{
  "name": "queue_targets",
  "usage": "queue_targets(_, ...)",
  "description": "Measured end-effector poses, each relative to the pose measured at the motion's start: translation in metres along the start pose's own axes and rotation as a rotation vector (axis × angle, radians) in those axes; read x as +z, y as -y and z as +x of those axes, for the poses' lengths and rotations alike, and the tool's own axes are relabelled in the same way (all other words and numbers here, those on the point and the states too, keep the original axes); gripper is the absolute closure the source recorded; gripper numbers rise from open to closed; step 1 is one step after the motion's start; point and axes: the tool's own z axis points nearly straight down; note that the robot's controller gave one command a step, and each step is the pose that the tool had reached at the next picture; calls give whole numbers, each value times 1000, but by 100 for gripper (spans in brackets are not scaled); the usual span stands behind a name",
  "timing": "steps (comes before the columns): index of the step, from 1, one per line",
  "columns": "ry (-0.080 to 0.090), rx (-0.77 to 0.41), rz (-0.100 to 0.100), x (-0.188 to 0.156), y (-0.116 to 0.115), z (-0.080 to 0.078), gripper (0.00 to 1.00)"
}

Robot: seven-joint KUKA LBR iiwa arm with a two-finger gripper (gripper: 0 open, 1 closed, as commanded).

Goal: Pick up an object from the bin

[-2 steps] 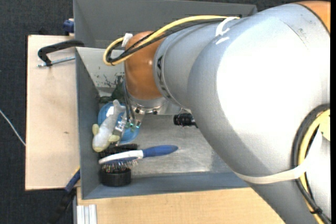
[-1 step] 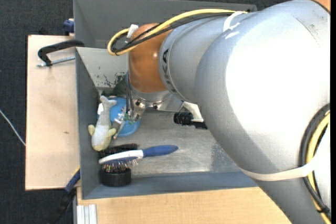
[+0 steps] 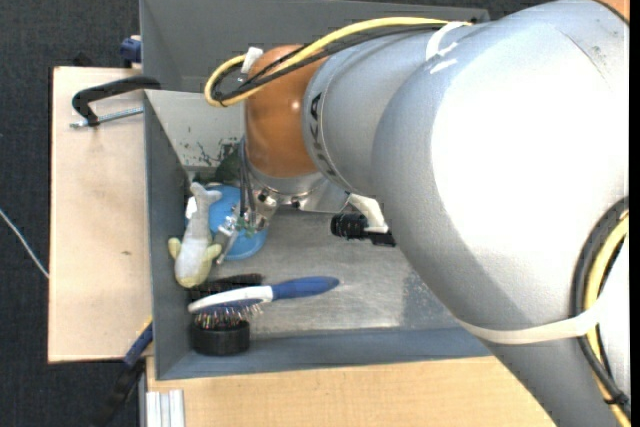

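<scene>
My gripper (image 3: 255, 210) reaches down into the left part of the bin, right over a round blue thing (image 3: 248, 237) that lies partly hidden under it. A white and yellowish soft toy (image 3: 196, 245) lies against the blue thing's left side, along the bin's left wall. Just in front of them lies a brush with a blue handle and a white head (image 3: 268, 293).
A black round brush (image 3: 220, 333) sits in the front left corner. A small black and white thing (image 3: 360, 226) lies to the right of the gripper, half under the arm. The big grey arm with its orange cover and yellow cable hides the bin's right and back.
</scene>
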Motion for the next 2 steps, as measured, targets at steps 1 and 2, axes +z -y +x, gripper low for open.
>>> queue_targets(1, 14, -9, -16, -108, -1, -9, 100)
queue_targets(2, 19, -777, -10, -203, -36, -7, 100)
